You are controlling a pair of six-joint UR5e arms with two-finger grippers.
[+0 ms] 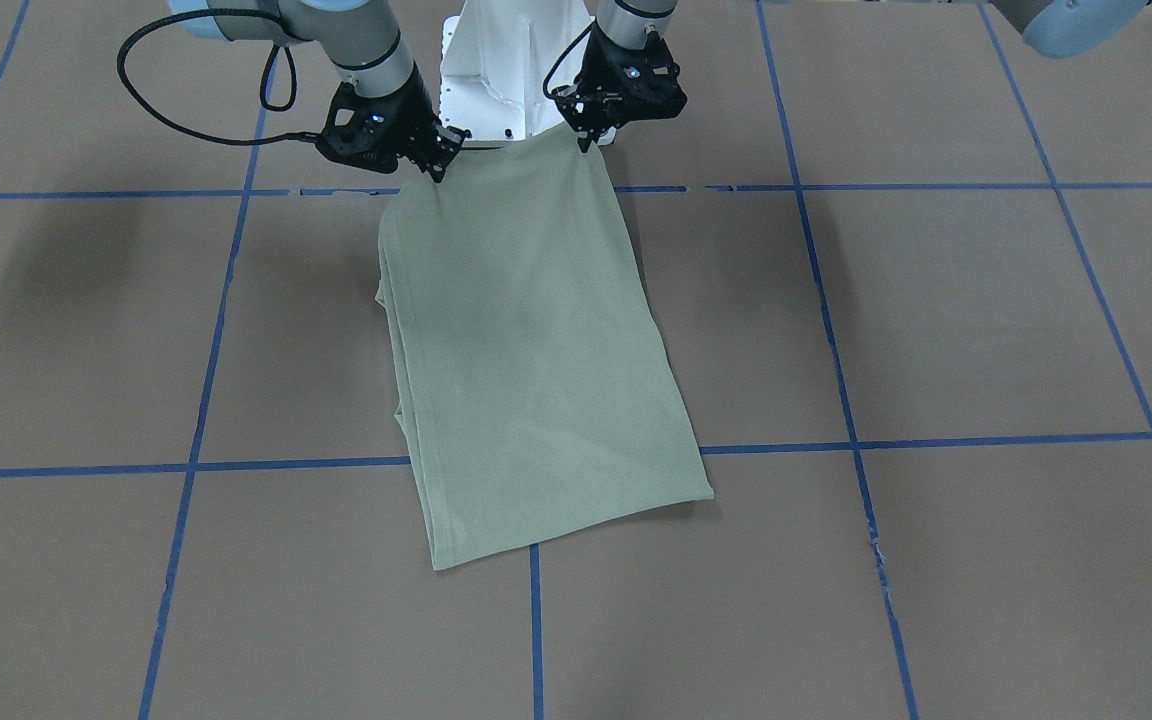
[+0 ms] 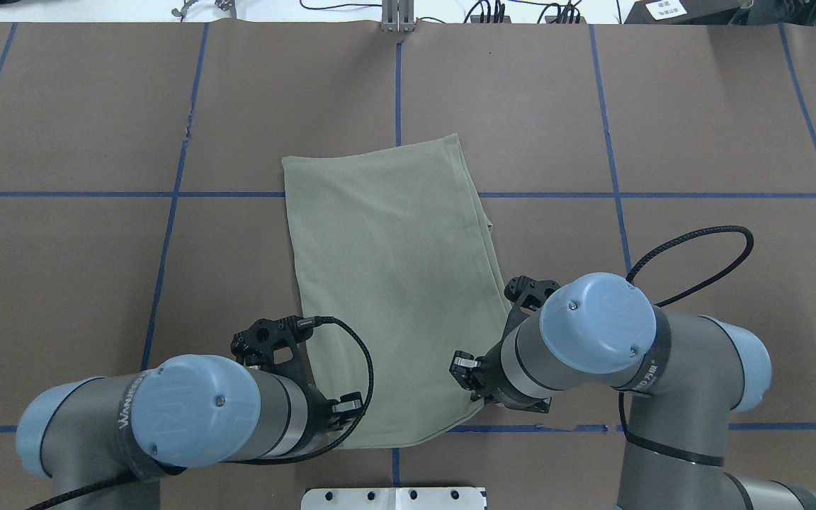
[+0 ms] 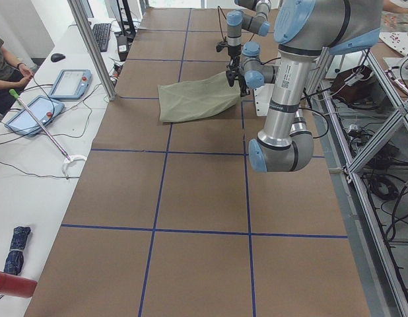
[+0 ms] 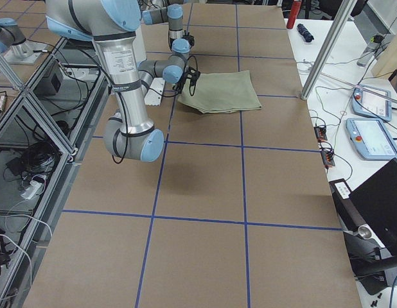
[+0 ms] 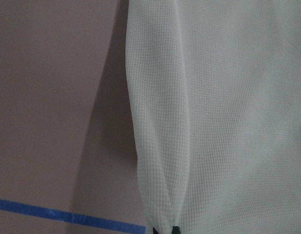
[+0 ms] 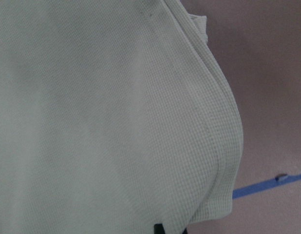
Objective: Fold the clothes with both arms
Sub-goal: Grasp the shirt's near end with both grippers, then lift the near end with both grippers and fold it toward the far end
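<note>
Beside the pedestal (image 1: 486, 90), left gripper (image 1: 586, 142) and right gripper (image 1: 439, 166) each clamp a corner of the shirt (image 1: 536, 360); sides look folded in, end-over-end fold judged outstanding.

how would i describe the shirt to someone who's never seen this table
Look at the brown table crossed by blue tape lines, near the robot's white base. The sage-green shirt lies there folded into a long panel, its base-side corners pinched by the left claw and right claw; it is the only cloth on the table.
</note>
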